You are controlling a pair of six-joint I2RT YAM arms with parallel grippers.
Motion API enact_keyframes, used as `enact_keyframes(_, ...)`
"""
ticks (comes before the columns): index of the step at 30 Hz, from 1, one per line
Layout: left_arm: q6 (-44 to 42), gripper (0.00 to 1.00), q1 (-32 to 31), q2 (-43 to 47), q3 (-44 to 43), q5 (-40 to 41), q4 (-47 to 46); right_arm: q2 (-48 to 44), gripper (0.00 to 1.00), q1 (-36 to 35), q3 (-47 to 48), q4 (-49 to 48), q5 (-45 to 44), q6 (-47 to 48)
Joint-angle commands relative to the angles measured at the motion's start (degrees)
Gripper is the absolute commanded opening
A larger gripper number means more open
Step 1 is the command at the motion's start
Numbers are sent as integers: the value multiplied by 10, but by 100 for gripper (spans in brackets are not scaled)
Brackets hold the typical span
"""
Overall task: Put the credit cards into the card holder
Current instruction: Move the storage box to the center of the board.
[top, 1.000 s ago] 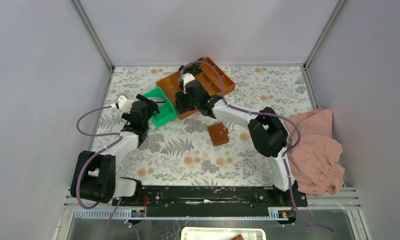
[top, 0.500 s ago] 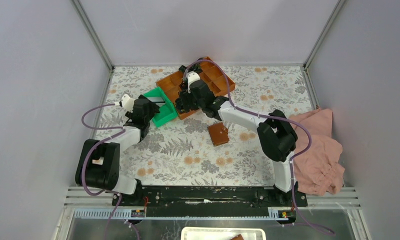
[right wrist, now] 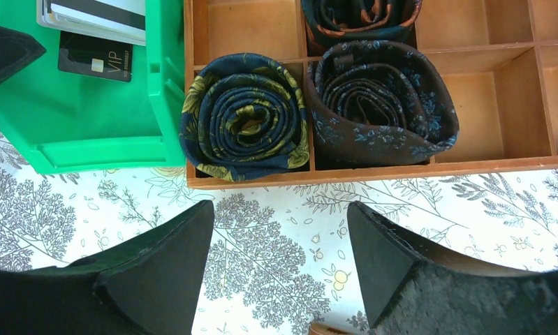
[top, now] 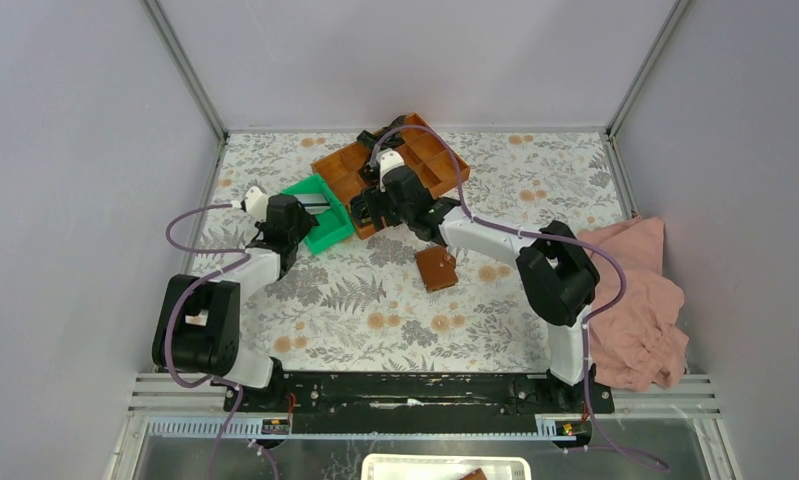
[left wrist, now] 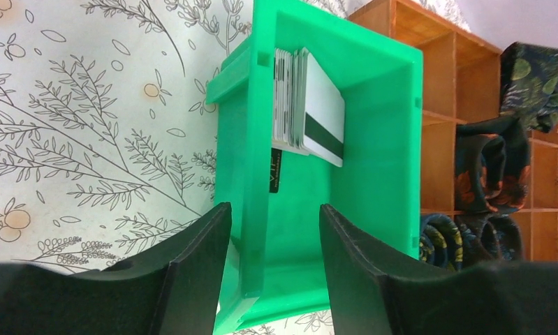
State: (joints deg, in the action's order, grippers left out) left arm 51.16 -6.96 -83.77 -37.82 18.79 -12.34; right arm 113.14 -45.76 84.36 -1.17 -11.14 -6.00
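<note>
The credit cards stand as a stack on edge in a green plastic tray, pale with a dark stripe; a black card lies under them. They also show at the top left of the right wrist view. The brown card holder lies closed on the cloth in front of the trays. My left gripper is open, its jaws astride the green tray's near wall. My right gripper is open over bare cloth, just in front of the orange tray. In the top view my left gripper and my right gripper flank the green tray.
The large orange compartment tray behind the green tray holds several rolled dark patterned ties. A pink cloth is heaped at the right edge. Grey walls enclose the floral table.
My left gripper has lowered at the green tray's near wall. My right gripper has moved a little to the right and up at the front of the orange tray. The card holder has not moved.
</note>
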Motion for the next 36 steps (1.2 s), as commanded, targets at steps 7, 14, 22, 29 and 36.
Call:
enact_keyframes(7,-44,37,4,-34,-51,-30,81,-78,78,-3,-31,-35,-18,-2)
enact_keyframes(14,-56,30,4,-57,-72,-36,115,-98,78,-3,-48,-34,-25,1)
enact_keyframes(22,-61,12,3,-45,-80,-29,150,-114,78,-3,-63,-30,-25,3)
enact_keyframes(29,-67,4,3,2,-64,-35,182,-136,78,-3,-83,-27,-13,-1)
enact_keyframes(36,-75,0,0,75,-23,-61,204,-161,78,-3,-110,-28,4,-13)
